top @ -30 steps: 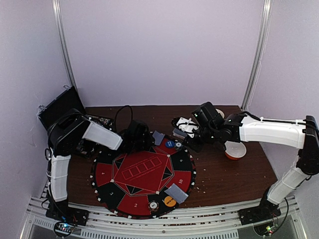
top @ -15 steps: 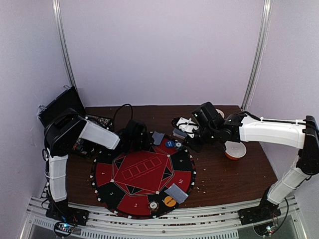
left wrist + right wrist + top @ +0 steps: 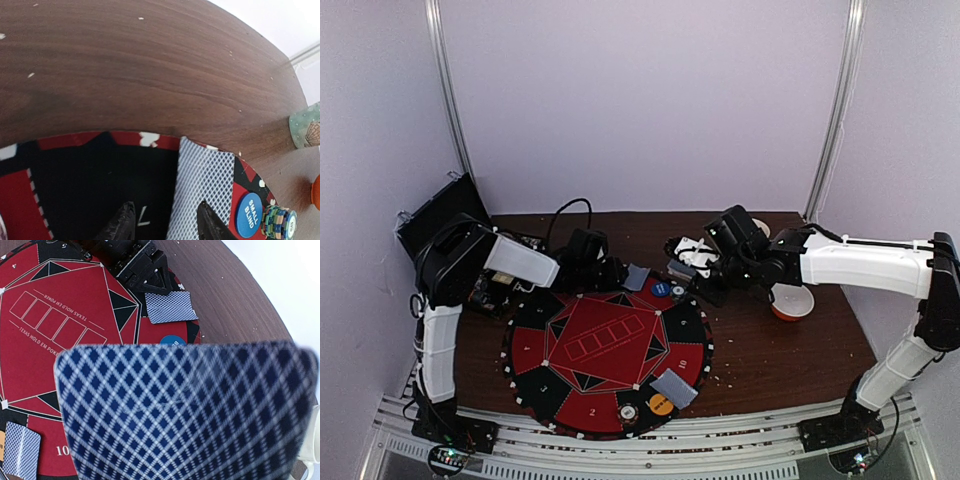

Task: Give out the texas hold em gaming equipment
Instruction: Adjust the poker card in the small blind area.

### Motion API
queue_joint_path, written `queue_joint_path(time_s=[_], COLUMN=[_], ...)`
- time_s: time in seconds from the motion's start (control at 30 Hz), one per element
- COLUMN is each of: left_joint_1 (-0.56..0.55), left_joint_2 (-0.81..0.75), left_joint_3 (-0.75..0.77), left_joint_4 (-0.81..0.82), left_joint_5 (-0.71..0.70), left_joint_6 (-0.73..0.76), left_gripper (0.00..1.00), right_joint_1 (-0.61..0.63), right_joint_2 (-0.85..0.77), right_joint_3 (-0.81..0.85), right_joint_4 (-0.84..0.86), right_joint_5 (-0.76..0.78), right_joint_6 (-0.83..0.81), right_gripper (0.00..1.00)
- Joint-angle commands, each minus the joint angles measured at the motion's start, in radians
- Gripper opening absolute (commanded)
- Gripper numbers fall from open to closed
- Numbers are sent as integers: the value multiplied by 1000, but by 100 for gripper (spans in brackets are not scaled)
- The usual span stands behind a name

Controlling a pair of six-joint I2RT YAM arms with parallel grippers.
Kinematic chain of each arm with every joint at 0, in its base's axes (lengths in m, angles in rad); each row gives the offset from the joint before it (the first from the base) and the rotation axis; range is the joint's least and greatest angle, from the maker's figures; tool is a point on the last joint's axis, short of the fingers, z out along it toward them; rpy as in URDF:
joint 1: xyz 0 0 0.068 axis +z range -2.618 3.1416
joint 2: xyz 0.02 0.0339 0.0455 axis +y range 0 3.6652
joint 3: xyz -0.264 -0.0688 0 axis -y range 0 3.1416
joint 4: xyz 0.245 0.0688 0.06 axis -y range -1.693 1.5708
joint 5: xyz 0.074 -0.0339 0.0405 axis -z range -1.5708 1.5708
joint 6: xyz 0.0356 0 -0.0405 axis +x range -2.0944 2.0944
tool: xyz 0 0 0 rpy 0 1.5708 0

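Observation:
A round red-and-black poker mat (image 3: 582, 350) lies between my arms. My left gripper (image 3: 616, 272) (image 3: 165, 207) is open and empty at the mat's far edge. Its right finger (image 3: 210, 222) hangs over a grey-blue-backed card (image 3: 205, 185) (image 3: 637, 277) that lies flat on the mat. Next to the card are a blue small-blind button (image 3: 248, 215) (image 3: 660, 288) and a chip stack (image 3: 279, 222). My right gripper (image 3: 696, 273) is shut on a stack of cards (image 3: 185, 410) that fills its wrist view and hides its fingers. Another card (image 3: 674, 387), an orange chip (image 3: 661, 405) and a whitish chip (image 3: 628, 411) lie at the mat's near edge.
A pale green patterned mug (image 3: 692, 250) stands just behind my right gripper. A white-and-orange bowl (image 3: 791, 301) sits under the right forearm. An open black case (image 3: 440, 215) with loose items stands at the far left. The table (image 3: 780, 355) is dark wood.
My left gripper has drawn back toward the far left edge of the mat, leaving the card lying there. The right arm has not moved.

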Motion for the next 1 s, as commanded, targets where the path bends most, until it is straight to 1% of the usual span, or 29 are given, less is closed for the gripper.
queue_joint_path(time_s=[0.0, 0.1, 0.17, 0.37, 0.53, 0.77, 0.97], left_joint_1=[-3, -2, -2, -3, -3, -2, -3], left_joint_2=[62, 82, 85, 74, 60, 51, 58], left_joint_3=[58, 73, 75, 64, 35, 45, 50], left_joint_4=[-9, -18, -21, 0, 44, 35, 25], left_joint_5=[102, 125, 135, 170, 186, 199, 222], left_joint_6=[60, 61, 63, 98, 131, 272, 295], left_gripper=[43, 38, 31, 1, 0, 0, 0], right_joint_1=[-6, -6, -6, -7, -5, -6, -6], right_joint_2=[-32, -36, -39, -40, -42, -42, -40], right_joint_3=[11, 10, 9, 6, 6, 6, 9], right_joint_4=[-10, -13, -15, -16, -16, -20, -21], right_joint_5=[7, 9, 10, 11, 9, 5, 2], right_joint_6=[-6, -7, -4, -1, 2, -1, -2], right_gripper=[30, 30, 30, 29, 29, 29, 29])
